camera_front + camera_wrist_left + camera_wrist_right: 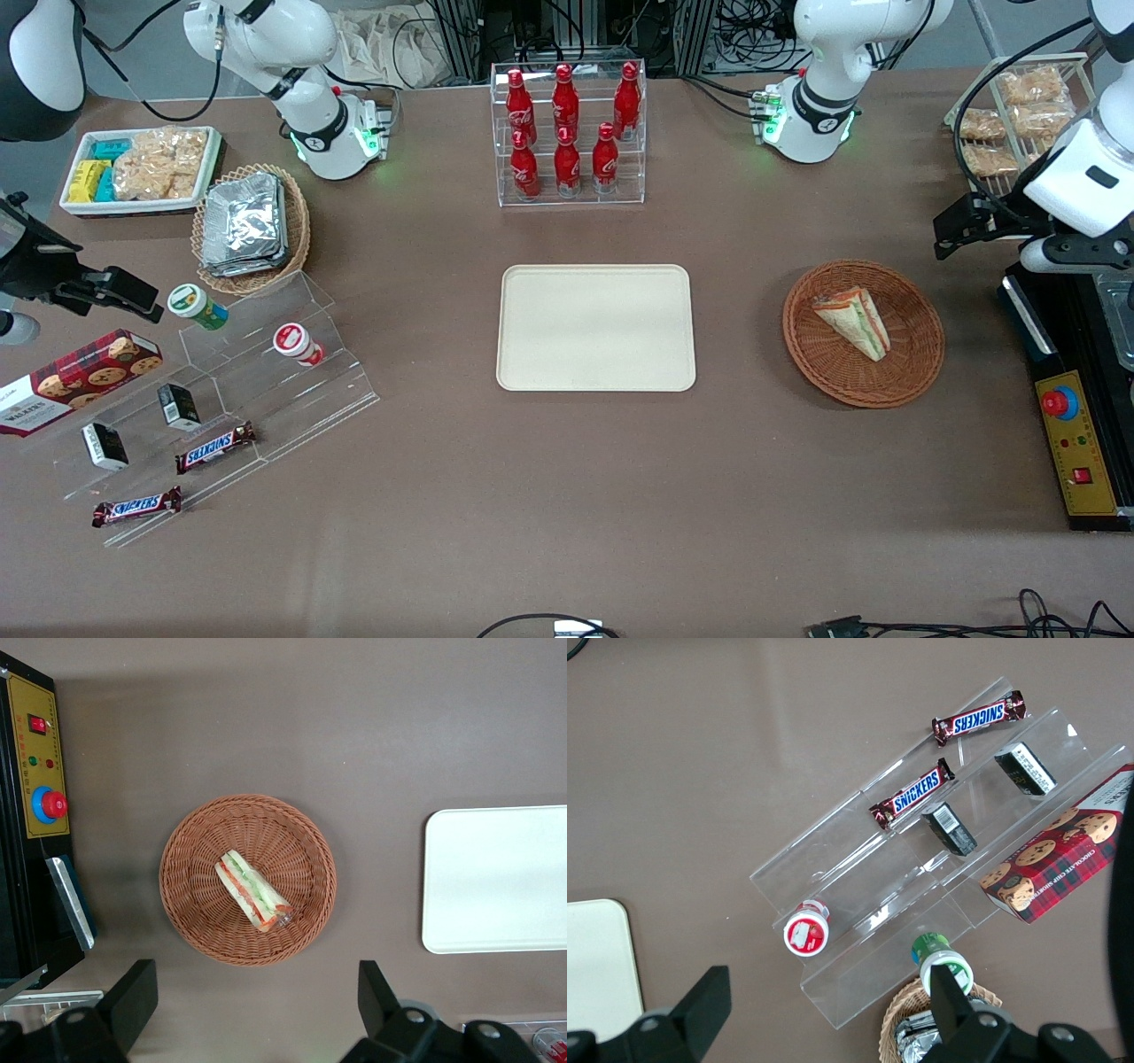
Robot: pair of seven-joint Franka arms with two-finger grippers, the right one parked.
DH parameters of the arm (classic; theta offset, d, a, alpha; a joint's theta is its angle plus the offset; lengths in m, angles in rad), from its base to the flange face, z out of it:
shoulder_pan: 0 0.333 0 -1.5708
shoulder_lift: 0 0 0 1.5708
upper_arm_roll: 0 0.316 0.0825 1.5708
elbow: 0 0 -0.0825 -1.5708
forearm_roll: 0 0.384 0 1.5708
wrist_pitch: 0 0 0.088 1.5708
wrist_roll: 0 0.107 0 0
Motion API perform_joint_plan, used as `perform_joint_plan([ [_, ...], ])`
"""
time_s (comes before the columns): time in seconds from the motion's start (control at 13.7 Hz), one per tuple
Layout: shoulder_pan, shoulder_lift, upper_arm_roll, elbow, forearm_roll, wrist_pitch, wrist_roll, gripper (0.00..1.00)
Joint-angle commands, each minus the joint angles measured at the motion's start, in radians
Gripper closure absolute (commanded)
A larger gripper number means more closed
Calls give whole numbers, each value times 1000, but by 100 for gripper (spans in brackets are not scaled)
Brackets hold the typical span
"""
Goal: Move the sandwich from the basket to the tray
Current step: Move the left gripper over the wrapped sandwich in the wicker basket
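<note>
Scanning the tabletop, we see the tray bare at centre, then the sandwich lying in the basket toward the working arm's end, our pincer spread wide, hovering high to one side of it, holding nothing

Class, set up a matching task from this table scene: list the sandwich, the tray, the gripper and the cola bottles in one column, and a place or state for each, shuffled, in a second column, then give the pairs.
Things:
1. sandwich
2. tray
3. gripper
4. cola bottles

Places or states:
A. standing in a clear tiered rack
B. lying in the basket
C. open, raised above the table beside the basket
D. bare, with nothing on it

Pairs: 1-B, 2-D, 3-C, 4-A
</note>
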Motion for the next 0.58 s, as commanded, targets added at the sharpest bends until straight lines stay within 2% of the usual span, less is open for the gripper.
perform_joint_plan([
  [0.0, 3, 10, -5, 33, 10, -48, -29, 0],
  [0.36, 6, 16, -3, 18, 17, -43, -75, 0],
  [0.51, 12, 4, 6, -54, 17, -4, -83, 0],
])
